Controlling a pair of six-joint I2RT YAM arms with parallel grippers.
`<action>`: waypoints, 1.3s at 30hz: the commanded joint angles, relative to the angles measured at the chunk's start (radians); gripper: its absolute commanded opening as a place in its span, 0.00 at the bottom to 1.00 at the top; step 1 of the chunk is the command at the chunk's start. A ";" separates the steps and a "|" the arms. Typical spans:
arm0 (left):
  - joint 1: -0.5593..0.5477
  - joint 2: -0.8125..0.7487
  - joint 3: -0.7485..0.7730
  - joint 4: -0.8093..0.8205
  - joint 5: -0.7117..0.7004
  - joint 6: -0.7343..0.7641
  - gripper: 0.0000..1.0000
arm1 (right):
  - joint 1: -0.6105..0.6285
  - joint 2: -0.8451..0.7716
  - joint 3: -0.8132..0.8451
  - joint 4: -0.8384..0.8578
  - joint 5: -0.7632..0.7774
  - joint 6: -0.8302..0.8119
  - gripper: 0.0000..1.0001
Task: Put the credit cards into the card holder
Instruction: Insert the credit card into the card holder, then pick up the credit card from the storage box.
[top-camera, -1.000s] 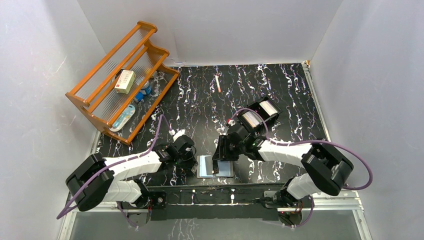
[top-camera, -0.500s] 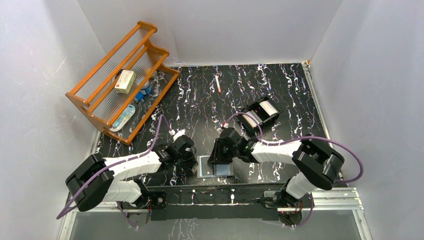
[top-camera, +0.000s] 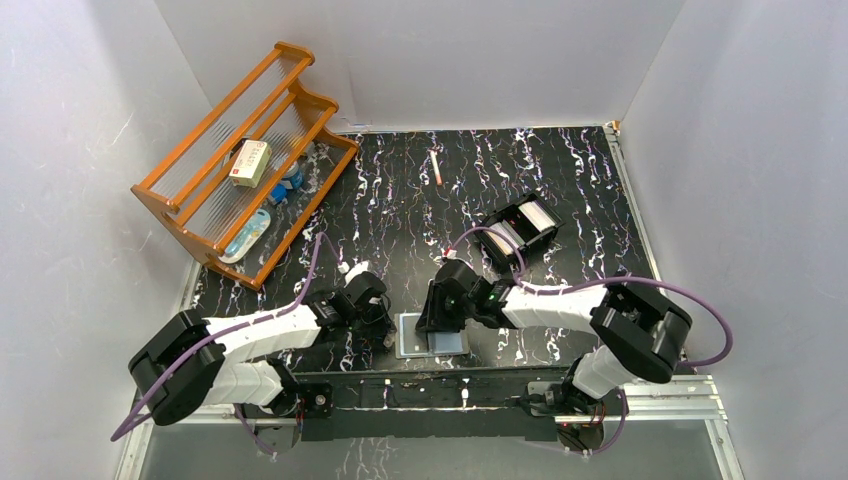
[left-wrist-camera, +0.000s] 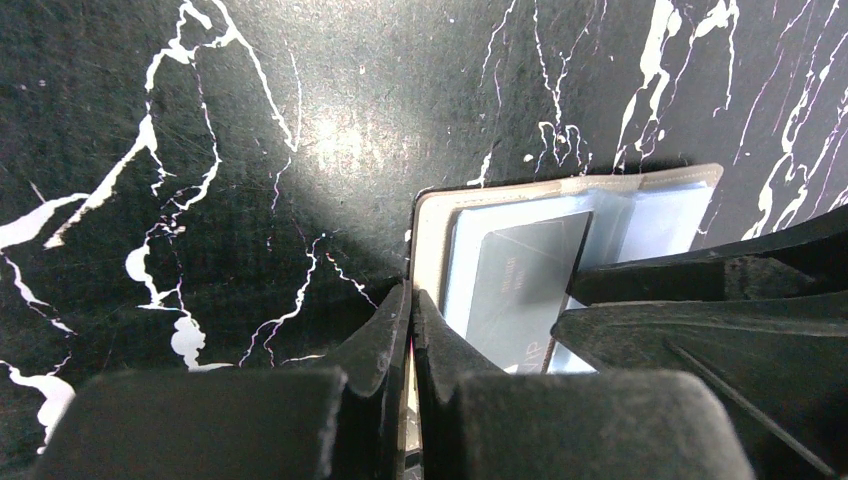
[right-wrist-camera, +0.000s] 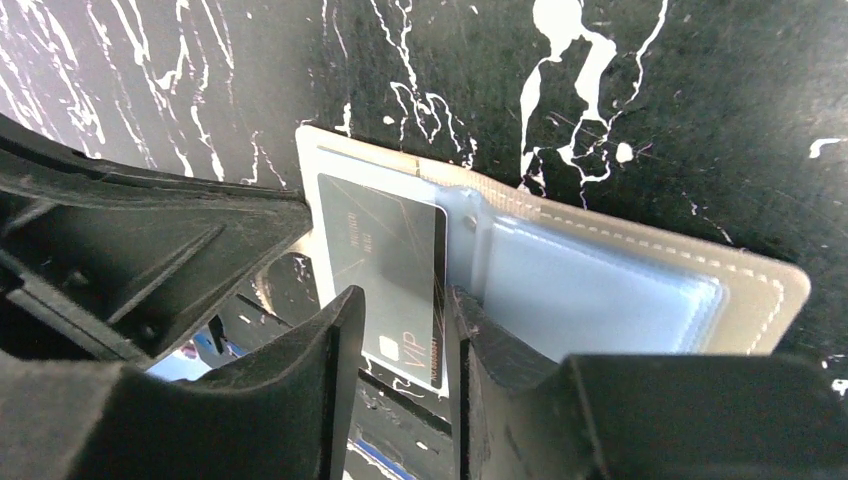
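The card holder (top-camera: 447, 342) lies open and flat. The left gripper (left-wrist-camera: 412, 310), fingers pressed together, pinches its left border. The right gripper (right-wrist-camera: 405, 300) nips a dark card (right-wrist-camera: 385, 250) by its long edges at a pocket mouth. The card is likely light, stiff and slick, so the edges are the best place to grip.

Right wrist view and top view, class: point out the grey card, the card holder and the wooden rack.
grey card (right-wrist-camera: 385, 260), right wrist view, middle of its face.
card holder (right-wrist-camera: 600, 295), right wrist view, bare pale-blue pocket.
wooden rack (top-camera: 165, 205), top view, its near end panel.
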 joint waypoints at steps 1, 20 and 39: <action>-0.004 -0.012 -0.024 -0.039 -0.001 -0.009 0.00 | 0.012 0.040 0.044 0.033 -0.019 0.002 0.40; 0.036 0.010 0.088 -0.059 -0.004 0.064 0.01 | -0.146 -0.055 0.203 -0.217 0.063 -0.433 0.55; 0.041 -0.114 0.329 -0.231 -0.084 0.356 0.47 | -0.545 0.041 0.493 -0.345 0.517 -1.025 0.63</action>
